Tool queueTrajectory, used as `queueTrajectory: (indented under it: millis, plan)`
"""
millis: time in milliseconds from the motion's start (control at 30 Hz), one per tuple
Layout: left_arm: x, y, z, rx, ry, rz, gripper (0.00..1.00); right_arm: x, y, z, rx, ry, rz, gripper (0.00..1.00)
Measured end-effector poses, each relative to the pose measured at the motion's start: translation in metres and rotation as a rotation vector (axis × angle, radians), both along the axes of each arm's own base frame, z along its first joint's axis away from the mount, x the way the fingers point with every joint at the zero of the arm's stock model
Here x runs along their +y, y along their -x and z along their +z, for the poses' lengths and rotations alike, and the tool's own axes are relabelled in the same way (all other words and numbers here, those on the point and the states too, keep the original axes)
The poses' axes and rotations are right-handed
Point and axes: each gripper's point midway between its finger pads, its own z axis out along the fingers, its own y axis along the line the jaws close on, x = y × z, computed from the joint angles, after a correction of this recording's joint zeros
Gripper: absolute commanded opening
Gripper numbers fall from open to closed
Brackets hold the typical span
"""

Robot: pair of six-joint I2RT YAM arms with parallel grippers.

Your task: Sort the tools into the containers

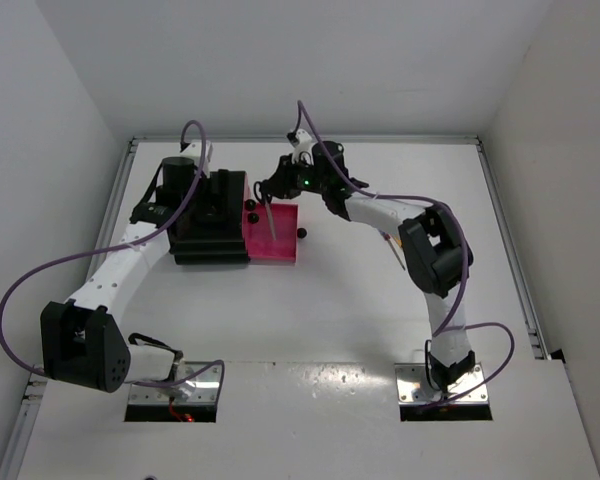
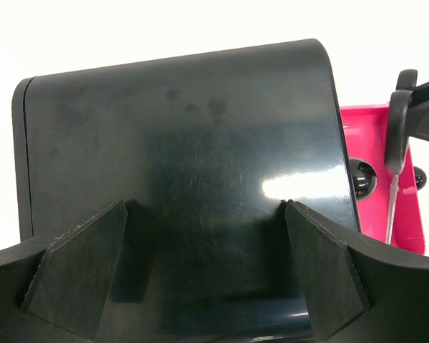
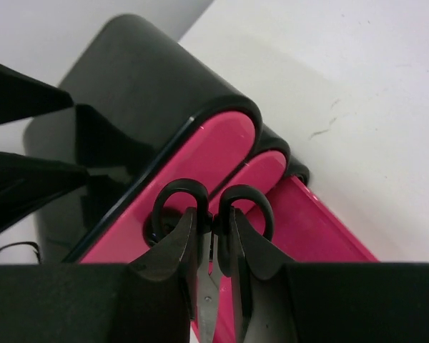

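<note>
While right jaws pinch one scissors (image 3: 207, 286), three pink drawers (image 3: 222, 153) show.

Glossy black cabinet (image 2: 186, 128), pink drawers (image 3: 222, 146), black-handled scissors (image 3: 180, 185), white table (image 1: 380, 300)

Left arm (image 1: 120, 265), right arm (image 1: 380, 212): white links, black joints, purple cables (image 1: 10, 290); black wedge jaws.

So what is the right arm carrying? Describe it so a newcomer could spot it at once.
Find the black cabinet on the white table, with one pink drawer pulled out. Over that drawer the right gripper pinches the scissors, blades hanging down. Their two black finger loops and silver blades mark them out from the round black knobs nearby.
</note>
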Motion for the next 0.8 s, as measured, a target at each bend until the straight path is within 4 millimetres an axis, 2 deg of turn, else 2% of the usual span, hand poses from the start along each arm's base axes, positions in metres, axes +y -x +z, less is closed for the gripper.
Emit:
queueTrajectory:
  millis: [233, 400, 533, 800]
  plan:
    - [0.000, 0.000, 0.000, 0.001, 0.001, 0.000, 1.00, -0.008, -0.007, -0.021, -0.021, 0.068, -0.024, 0.00]
    - [0.000, 0.000, 0.000, 0.001, 0.001, 0.000, 1.00, -0.014, -0.009, -0.050, 0.009, 0.105, -0.037, 0.00]
    - [0.000, -0.001, 0.000, -0.001, 0.002, 0.000, 1.00, -0.017, -0.002, -0.070, 0.040, 0.130, -0.033, 0.00]
    - [-0.001, -0.003, 0.000, -0.006, 0.003, 0.000, 1.00, -0.015, 0.005, -0.081, 0.029, 0.159, -0.007, 0.00]
